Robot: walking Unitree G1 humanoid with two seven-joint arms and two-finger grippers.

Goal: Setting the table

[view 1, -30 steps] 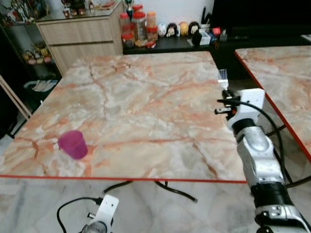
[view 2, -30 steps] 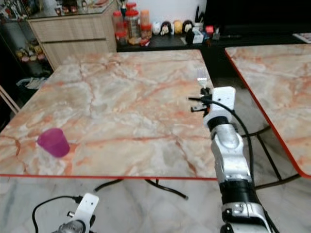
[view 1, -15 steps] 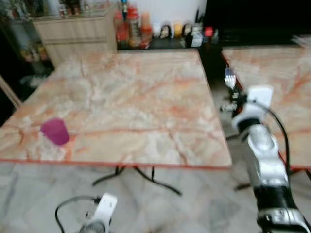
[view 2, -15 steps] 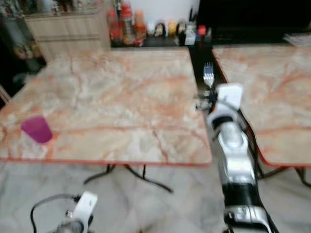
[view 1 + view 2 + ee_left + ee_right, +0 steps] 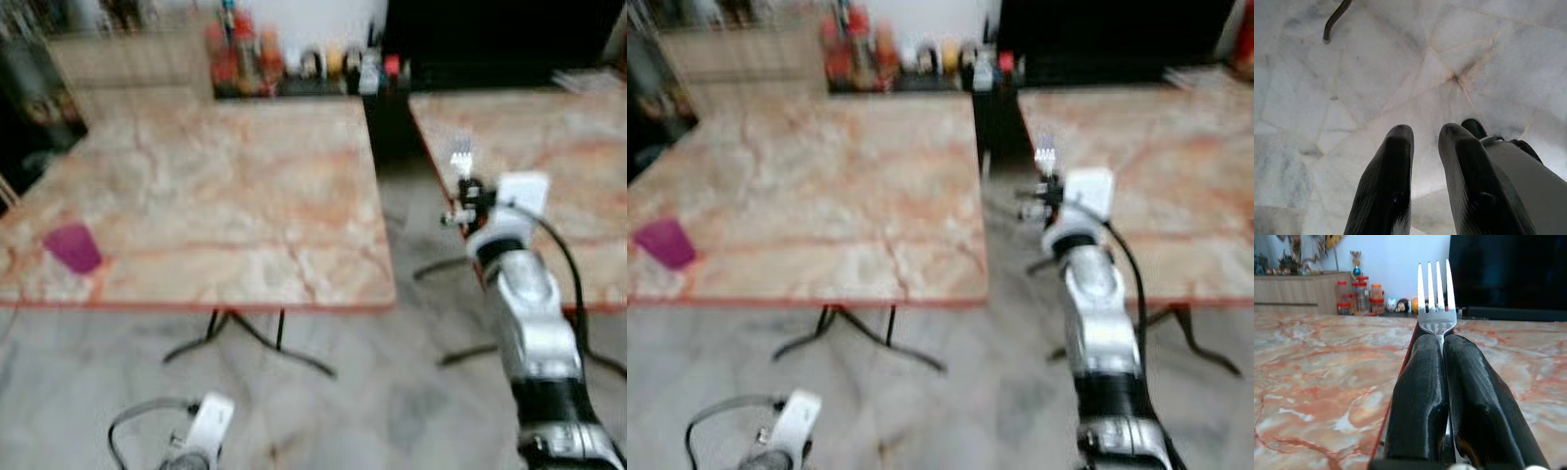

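Two marble tables (image 5: 225,186) w/ red edging, pale stone floor (image 5: 372,392), prob. sideboard (image 5: 735,49) behind.

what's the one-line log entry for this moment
right gripper: shut on fork, tines up, at gap between marble tables | left gripper: idle, low over floor | pink cup: left table

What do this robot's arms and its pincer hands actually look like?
The right arm is shiny silver with rounded segments, a black band lower down, a white boxy wrist block and a black cable looping beside it. The right gripper has two long, glossy black fingers with rounded tips. The left gripper has the same black fingers; its white wrist block trails a black cable.
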